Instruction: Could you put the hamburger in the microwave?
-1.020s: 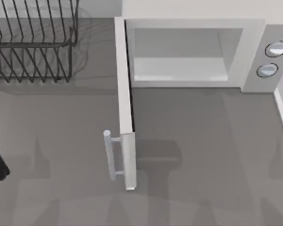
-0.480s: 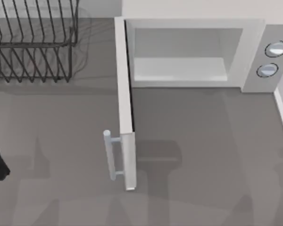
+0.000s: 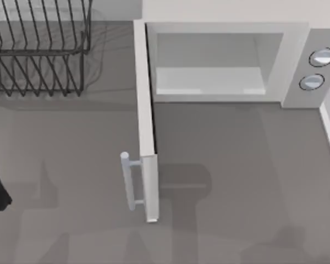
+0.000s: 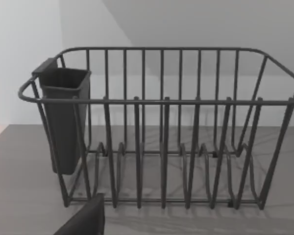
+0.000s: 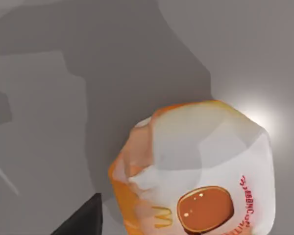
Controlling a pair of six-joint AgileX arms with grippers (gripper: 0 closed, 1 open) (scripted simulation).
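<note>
Microwave, upper right of the top view, door unchanged, wide open. Hamburger close under right wrist camera. Jaw states cannot be told.

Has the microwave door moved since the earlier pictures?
No. In the top view, the open door stands swung out as before, its handle the same way off the dish rack.

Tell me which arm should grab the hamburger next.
Right, probably. Its wrist view looks straight at the hamburger close up, while the left wrist view faces the dish rack. The microwave door is already open.
</note>
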